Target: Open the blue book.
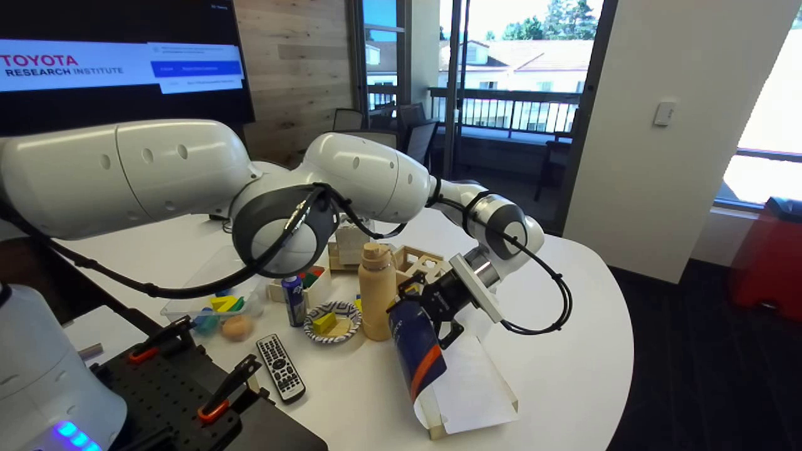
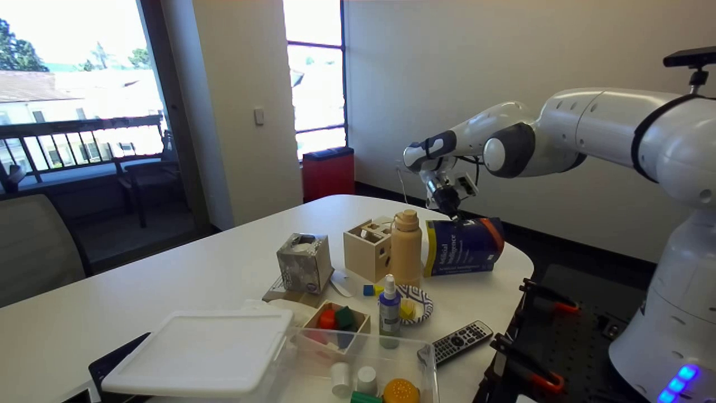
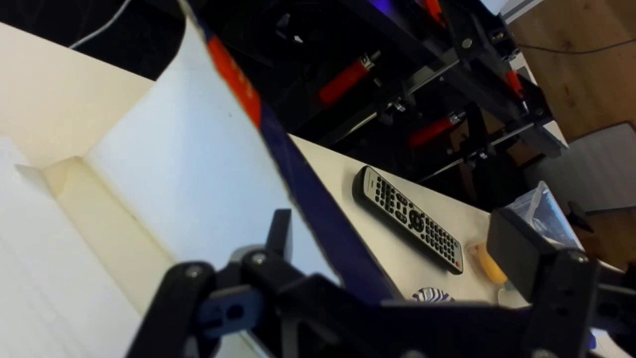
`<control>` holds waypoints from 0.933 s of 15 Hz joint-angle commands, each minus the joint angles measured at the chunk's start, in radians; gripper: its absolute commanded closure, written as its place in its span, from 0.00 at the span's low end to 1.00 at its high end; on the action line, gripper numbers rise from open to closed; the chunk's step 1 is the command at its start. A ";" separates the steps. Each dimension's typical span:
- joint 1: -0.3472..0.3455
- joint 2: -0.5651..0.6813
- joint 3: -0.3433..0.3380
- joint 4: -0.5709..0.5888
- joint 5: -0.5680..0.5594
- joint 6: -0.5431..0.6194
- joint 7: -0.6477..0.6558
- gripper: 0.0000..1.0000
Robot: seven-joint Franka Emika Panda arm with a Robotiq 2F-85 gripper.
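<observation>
Task, by my estimate, past the midpoint: book (image 2: 467,249) opened but not laid flat

Place: on the desk (image 1: 564,369), just beside the bottle (image 1: 377,297); touching it or not, cannot tell

Done: cover (image 1: 410,351) up off the pages (image 1: 473,388) and standing steeply, lettered blue face turned to the bottle's side, free edge bowed back over the pages; pages lie white side up, beyond the cover from the bottle; how many leaves are up with the cover, cannot tell

State of the hand (image 1: 418,324): near the bottle, at the cover's upper part, fingers (image 3: 281,233) well apart, one by the white inner face, one by the blue outer face, cover in the gap, not pinched; whether either finger presses on it, not clear

Left, as I judge it: swing the cover on past upright toward the bottle's side, lay it down, bring the hand away; pull out now and it may well fall back, given that bow

Watch: bottle looks close enough to foul the cover on its way down; remote (image 1: 281,368), past the bowl (image 1: 353,312) from the bottle, less of a worry
</observation>
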 commanded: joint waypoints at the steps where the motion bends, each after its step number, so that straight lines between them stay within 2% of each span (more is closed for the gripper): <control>1: 0.036 0.000 -0.015 -0.024 -0.061 -0.064 -0.093 0.00; 7: 0.081 0.003 -0.051 -0.075 -0.169 -0.088 -0.189 0.00; 14: 0.112 0.006 -0.073 -0.220 -0.258 -0.033 -0.226 0.00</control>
